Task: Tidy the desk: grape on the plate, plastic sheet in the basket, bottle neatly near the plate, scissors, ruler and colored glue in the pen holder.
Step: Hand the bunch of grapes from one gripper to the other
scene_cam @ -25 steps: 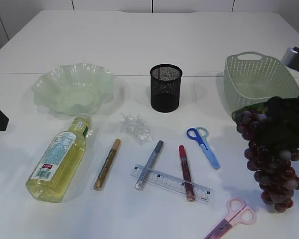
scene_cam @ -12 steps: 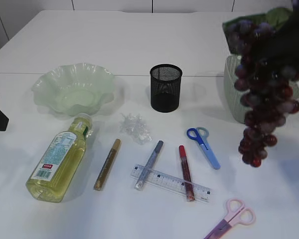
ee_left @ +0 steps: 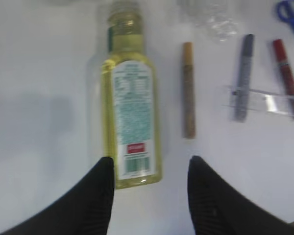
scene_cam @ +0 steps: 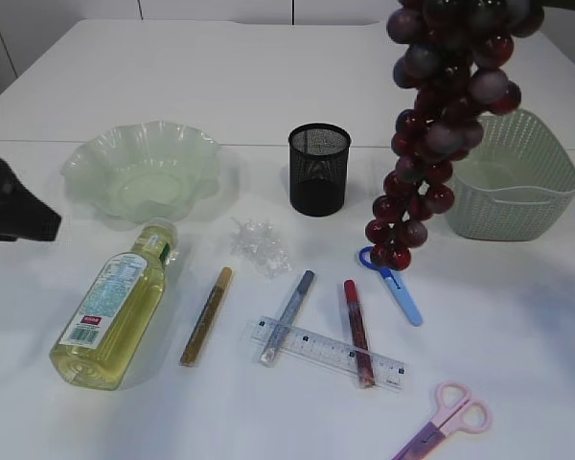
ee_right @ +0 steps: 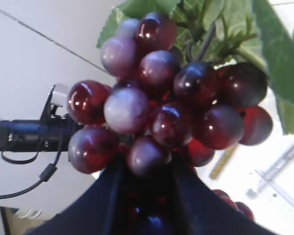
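Dark red and purple, the bunch of plastic grapes [scene_cam: 431,134] hangs in the air at the upper right of the exterior view, above the blue-handled scissors [scene_cam: 393,279] and between the black mesh pen holder [scene_cam: 318,169] and the pale green slotted basket [scene_cam: 510,172]. The wavy pale green glass plate [scene_cam: 142,171] sits far left; the yellow bottle [scene_cam: 115,305] lies on its side near left, beside the gold glue stick [scene_cam: 206,315], with the crumpled clear plastic sheet [scene_cam: 261,244] further back. The left wrist view shows the left gripper [ee_left: 149,196] with fingers apart, hovering over the bottle's [ee_left: 130,112] base without touching it. In the right wrist view the right gripper [ee_right: 144,196] pinches the grapes [ee_right: 166,107] between its dark fingers, green leaves above.
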`<action>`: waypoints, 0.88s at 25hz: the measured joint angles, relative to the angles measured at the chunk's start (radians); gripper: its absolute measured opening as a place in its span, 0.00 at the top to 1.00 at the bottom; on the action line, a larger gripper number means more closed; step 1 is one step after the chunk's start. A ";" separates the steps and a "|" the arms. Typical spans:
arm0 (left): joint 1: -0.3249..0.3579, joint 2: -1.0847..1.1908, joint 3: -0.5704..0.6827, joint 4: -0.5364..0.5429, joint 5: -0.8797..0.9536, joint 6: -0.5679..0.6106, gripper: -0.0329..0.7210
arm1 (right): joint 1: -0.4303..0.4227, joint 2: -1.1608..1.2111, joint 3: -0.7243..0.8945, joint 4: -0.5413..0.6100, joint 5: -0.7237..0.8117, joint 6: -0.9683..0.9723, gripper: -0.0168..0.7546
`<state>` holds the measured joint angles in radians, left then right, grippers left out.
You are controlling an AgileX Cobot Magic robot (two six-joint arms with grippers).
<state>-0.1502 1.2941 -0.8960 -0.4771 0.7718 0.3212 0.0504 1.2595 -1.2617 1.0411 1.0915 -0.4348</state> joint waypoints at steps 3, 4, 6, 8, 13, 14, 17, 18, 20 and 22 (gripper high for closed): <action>0.000 0.000 0.000 -0.251 0.006 0.245 0.48 | 0.037 0.000 0.000 0.030 0.000 -0.012 0.71; 0.000 0.000 0.000 -0.342 0.014 0.336 0.48 | 0.046 0.000 0.000 0.036 -0.005 -0.016 0.71; -0.002 0.000 0.000 -0.514 0.037 0.504 0.48 | 0.055 0.000 0.000 0.057 -0.014 -0.025 0.71; -0.015 0.000 0.000 -0.657 0.054 0.690 0.48 | 0.057 0.000 0.000 0.083 -0.023 -0.037 0.71; -0.127 0.006 0.000 -0.968 0.045 1.120 0.48 | 0.071 0.000 0.000 0.138 -0.030 -0.074 0.71; -0.151 0.011 0.000 -1.024 0.035 1.189 0.47 | 0.072 0.000 0.000 0.140 -0.030 -0.078 0.71; -0.218 0.031 0.000 -1.166 0.006 1.324 0.39 | 0.074 0.000 0.000 0.144 -0.030 -0.082 0.71; -0.231 0.042 0.000 -1.207 0.004 1.358 0.36 | 0.074 0.000 0.000 0.146 -0.030 -0.084 0.71; -0.256 0.059 0.000 -1.260 -0.006 1.408 0.27 | 0.074 0.000 0.000 0.147 -0.030 -0.088 0.71; -0.281 0.078 -0.011 -1.278 -0.012 1.438 0.21 | 0.074 0.000 0.000 0.147 -0.030 -0.090 0.71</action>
<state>-0.4312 1.3725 -0.9075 -1.7549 0.7599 1.7592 0.1248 1.2595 -1.2617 1.1886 1.0614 -0.5250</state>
